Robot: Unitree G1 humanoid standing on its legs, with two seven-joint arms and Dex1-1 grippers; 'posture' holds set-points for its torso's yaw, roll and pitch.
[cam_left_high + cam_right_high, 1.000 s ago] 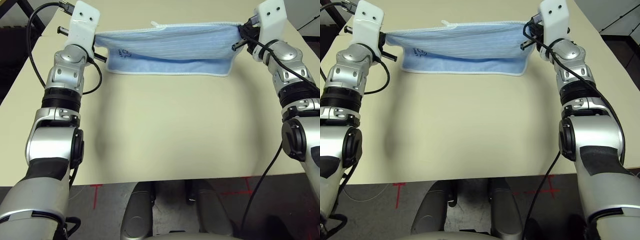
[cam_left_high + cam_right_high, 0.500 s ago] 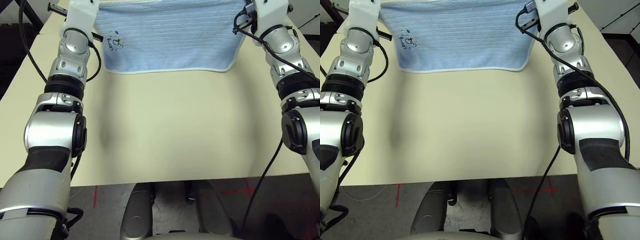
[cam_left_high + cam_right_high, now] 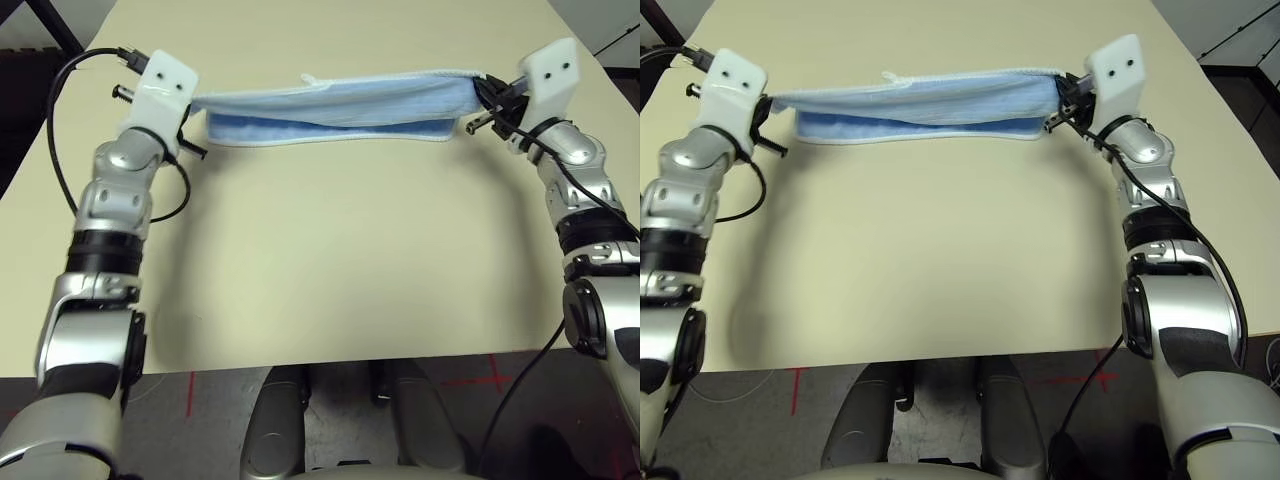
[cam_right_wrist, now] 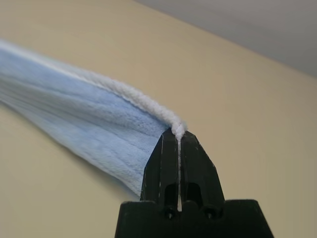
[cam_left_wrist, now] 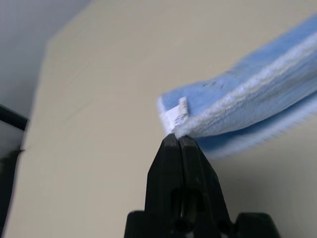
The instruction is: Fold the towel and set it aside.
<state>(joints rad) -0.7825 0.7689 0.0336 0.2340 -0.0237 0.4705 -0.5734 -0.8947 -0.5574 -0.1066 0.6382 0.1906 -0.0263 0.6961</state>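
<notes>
Both grippers pinch the towel (image 3: 330, 108) by its upper corners: the left gripper (image 5: 177, 141) has its fingers pressed together on the corner with the small white tag (image 5: 177, 114), and the right gripper (image 4: 177, 136) is clamped on the white stitched edge at the other corner. Between them the towel is stretched across the far part of the table (image 3: 340, 260), its lower part already lying on the surface. I think this even hold keeps the cloth straight, so the top edge can be laid over for a clean fold.
</notes>
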